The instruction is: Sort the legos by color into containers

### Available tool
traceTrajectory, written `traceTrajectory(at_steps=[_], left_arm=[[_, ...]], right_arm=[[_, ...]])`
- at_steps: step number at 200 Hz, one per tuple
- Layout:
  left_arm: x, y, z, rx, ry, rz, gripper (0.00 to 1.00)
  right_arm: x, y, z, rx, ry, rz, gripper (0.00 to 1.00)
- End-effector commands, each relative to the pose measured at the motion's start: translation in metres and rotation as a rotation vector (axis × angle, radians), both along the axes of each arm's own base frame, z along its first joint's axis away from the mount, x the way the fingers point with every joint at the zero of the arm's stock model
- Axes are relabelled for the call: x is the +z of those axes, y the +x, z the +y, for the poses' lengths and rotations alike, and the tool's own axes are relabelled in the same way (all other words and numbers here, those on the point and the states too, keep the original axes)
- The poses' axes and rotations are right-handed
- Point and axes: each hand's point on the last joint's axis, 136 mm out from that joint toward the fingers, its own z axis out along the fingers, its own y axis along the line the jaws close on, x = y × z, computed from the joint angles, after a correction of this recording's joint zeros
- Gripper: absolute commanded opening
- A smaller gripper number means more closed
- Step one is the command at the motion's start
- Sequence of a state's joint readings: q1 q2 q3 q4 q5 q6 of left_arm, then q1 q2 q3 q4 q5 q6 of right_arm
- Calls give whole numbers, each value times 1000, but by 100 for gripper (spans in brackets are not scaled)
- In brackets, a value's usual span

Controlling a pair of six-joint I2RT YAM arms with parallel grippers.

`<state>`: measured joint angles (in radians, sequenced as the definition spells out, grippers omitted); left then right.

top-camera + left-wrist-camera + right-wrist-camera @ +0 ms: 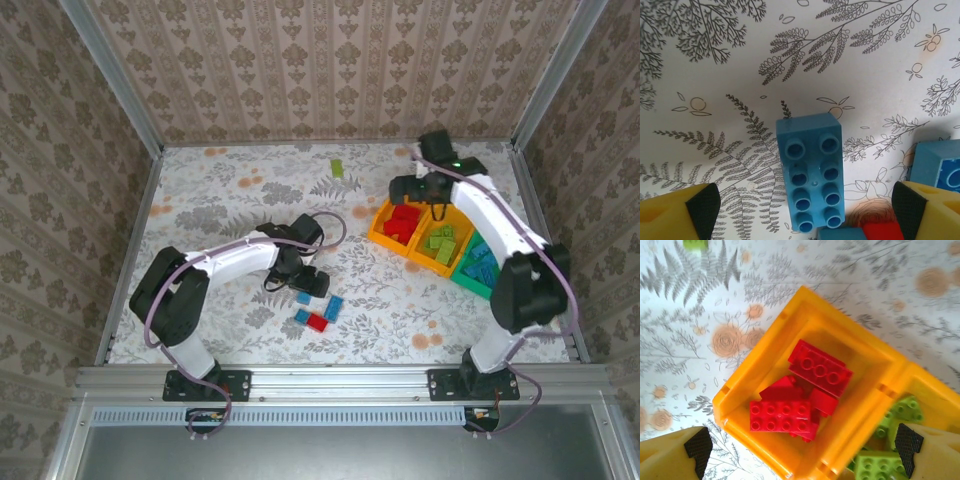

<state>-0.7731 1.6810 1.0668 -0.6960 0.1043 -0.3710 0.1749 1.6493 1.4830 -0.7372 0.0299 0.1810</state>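
Top external view recorded three joined bins at the right of the table (230, 200): a first orange bin (380, 222) holding red bricks (402, 222), a second orange bin (430, 262) holding green bricks (440, 243), and a green bin (470, 285) holding blue bricks (480, 265). The right gripper (415, 185) hung at the far end of the first orange bin. A lone green brick (337, 168) lay on the table toward the far wall, well apart from the bins. The left gripper (305, 280) was low over mid-table, just beside a small loose group made up of blue pieces (333, 307) and one red piece (317, 322). Left wrist view showed that gripper's fingers (702, 207) spread wide, with an eight-stud blue brick (812, 172) lying flat, studs up, between them. Bare table was visible on both sides of it, so neither pad touched it. Another blue brick (940, 167) sat at the right edge of that view, close to the right-hand finger. The red piece and a further blue one lay against the near end of the eight-stud brick. Right wrist view showed the right gripper's fingers (697, 445) likewise spread apart, gripping nothing and poised above the first orange bin. Several red bricks were piled loosely inside that bin, with green bricks visible over the shared wall in the second orange bin.
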Motion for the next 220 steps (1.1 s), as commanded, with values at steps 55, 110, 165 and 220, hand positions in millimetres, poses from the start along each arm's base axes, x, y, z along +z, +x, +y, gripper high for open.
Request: traceTrajectory(at_steps=[55, 110, 165, 220], left_arm=[[-8, 3, -8, 38, -26, -22, 87], [-26, -7, -5, 25, -1, 19, 79], [-37, -6, -3, 36, 25, 28, 56], [-33, 5, -10, 42, 14, -2, 29]], right_arm=[[-3, -78, -120, -440, 98, 31, 92], [-17, -137, -172, -677, 79, 90, 79], [-42, -175, -201, -828, 114, 172, 75], [-72, -164, -196, -797, 271, 178, 67]])
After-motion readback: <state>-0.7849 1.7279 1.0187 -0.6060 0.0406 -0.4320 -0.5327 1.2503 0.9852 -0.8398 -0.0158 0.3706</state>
